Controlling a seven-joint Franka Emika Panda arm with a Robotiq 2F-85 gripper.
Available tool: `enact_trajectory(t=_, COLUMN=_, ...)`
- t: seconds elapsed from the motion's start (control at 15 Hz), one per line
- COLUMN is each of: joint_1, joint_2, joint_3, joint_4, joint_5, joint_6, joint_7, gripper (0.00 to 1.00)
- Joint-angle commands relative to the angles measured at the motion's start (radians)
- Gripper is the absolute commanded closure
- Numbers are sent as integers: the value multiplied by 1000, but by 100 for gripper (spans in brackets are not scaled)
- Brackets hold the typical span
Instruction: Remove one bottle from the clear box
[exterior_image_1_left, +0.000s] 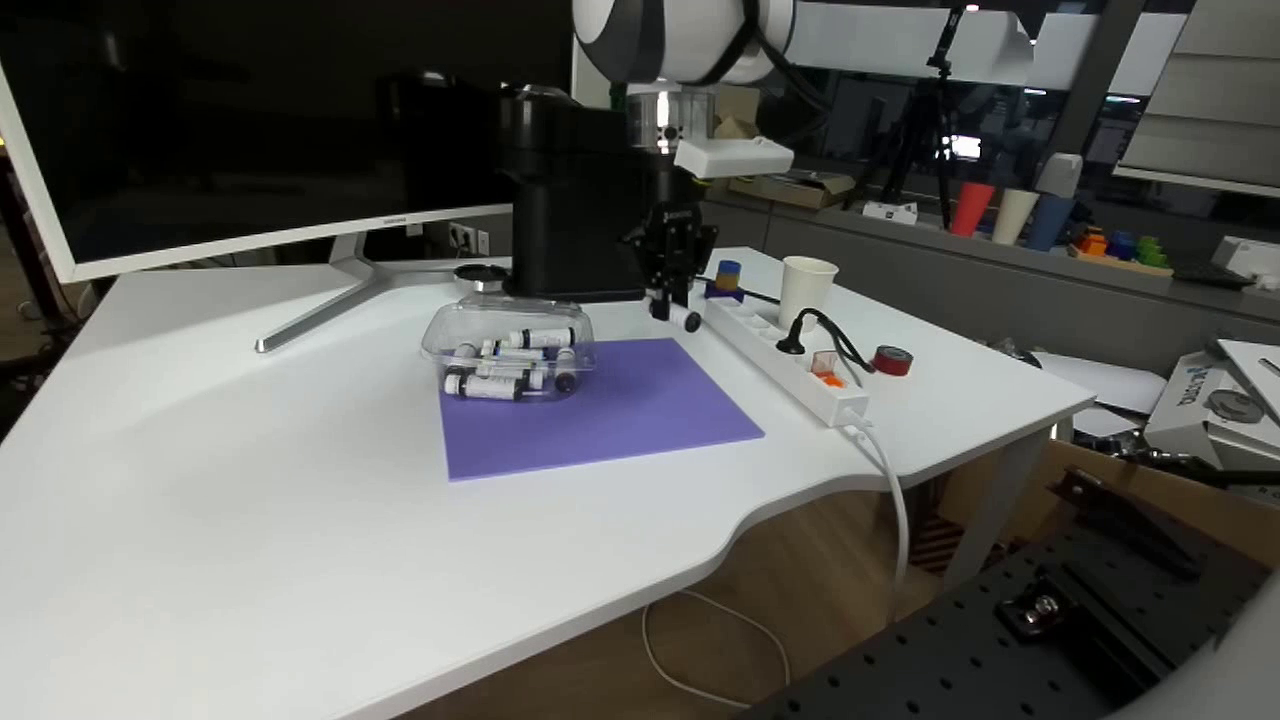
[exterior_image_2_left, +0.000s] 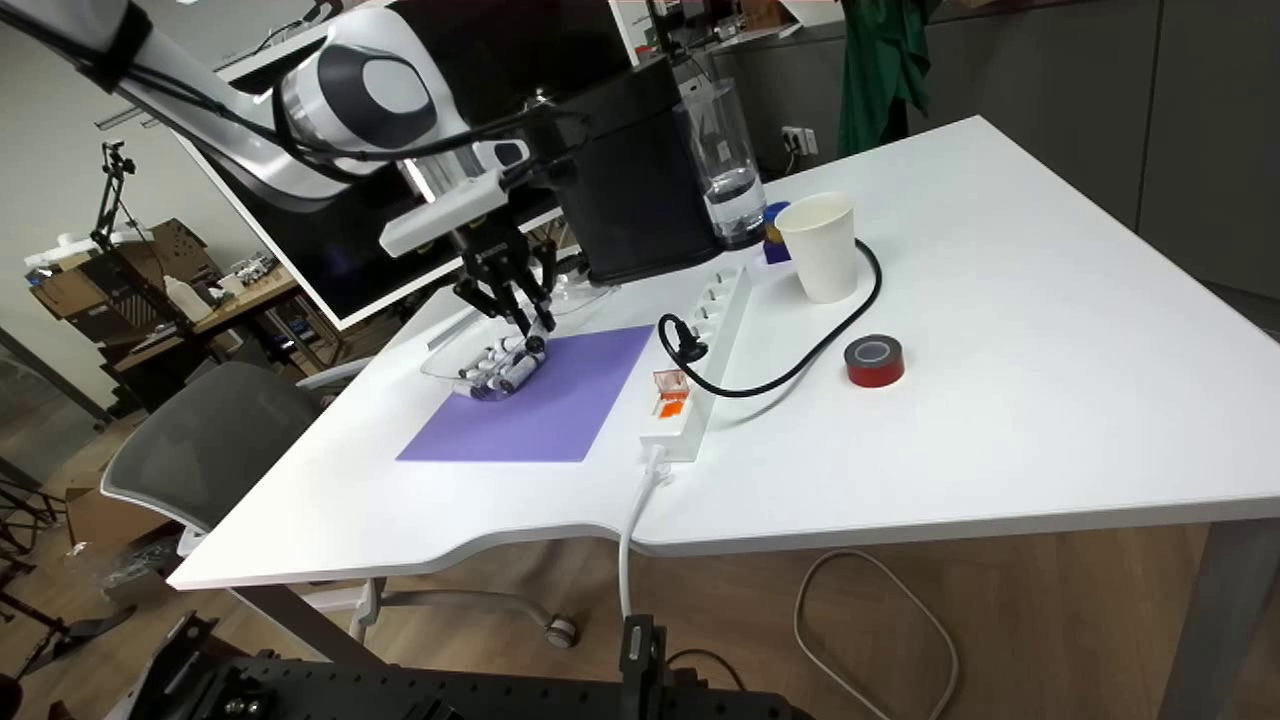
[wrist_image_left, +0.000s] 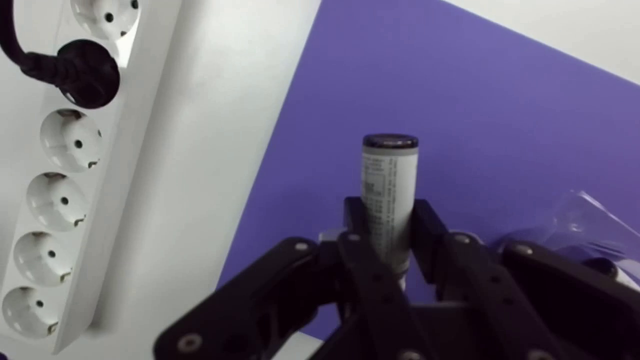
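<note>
"samsung" can be read on the monitor bezel (exterior_image_1_left: 395, 219), ten o'clock in an exterior view; the bottle label (wrist_image_left: 388, 192), near the center of the wrist view, cannot.

A robot arm (exterior_image_2_left: 375, 90) and monitor (exterior_image_1_left: 280, 120) suggest a lab.

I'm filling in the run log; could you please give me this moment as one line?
gripper: closed on bottle | bottle: aloft, outside clear box | other bottles: in box | release: not yet done
</note>
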Motion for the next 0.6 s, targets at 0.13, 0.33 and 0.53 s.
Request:
enact_trajectory(t=0.13, joint_1=1, joint_2=103, joint_3=-21, joint_4=19, joint_5=-43, joint_6=29, joint_7=31, gripper=93)
enact_trajectory(t=0.33, joint_1=6, joint_2=140, joint_3=-23, joint_4=29, joint_5=-65, joint_6=31, joint_7=28, gripper=93)
enact_trajectory(t=0.53, joint_1=12, joint_2=147, joint_3=-23, joint_4=32, joint_5=-86, joint_6=32, joint_7=28, gripper=62)
